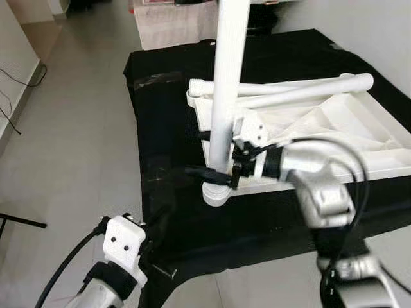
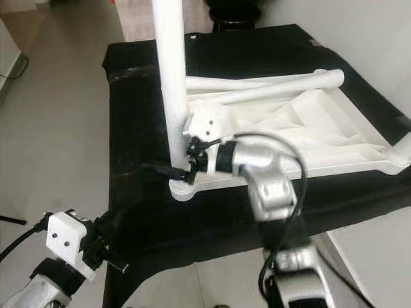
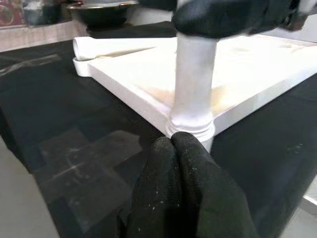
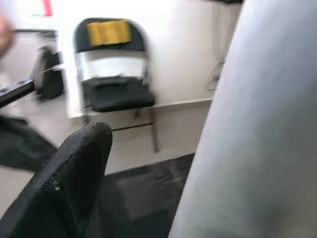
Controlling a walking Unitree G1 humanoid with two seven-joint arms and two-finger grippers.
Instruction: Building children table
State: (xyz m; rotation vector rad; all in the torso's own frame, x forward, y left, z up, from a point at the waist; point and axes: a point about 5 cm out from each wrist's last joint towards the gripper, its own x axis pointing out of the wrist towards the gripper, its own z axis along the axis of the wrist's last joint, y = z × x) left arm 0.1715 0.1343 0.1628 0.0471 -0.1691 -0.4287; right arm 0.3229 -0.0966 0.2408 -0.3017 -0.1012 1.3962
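White plastic children's tabletop [image 1: 359,128] lies upside down on a black cloth-covered table [image 1: 160,115], ribbed underside up, a shallow tray shape with a raised rim. Two loose white tubular legs [image 1: 302,90] lie across its far edge, smooth, round ends, one end overhanging the far-left corner.

Third leg [image 1: 226,83] stands upright in the round socket [image 1: 215,194] at the near-left corner of the tabletop; smooth matte tube, ringed collar at the base visible in the left wrist view [image 3: 192,124].

Right gripper [image 1: 215,173] is at the lower part of that upright leg, black fingers on either side of the tube, open around it. Right wrist view: one textured black finger [image 4: 64,183] beside the pale tube [image 4: 257,134], folding chair [image 4: 116,89] against the wall behind.

Left gripper [image 3: 185,198] sits low off the near-left corner of the table, fingertips pressed together with nothing between them, pointing at the leg base. Cloth there shows shiny tape patches [image 3: 84,163]. Grey tiled floor [image 1: 70,141] to the left.
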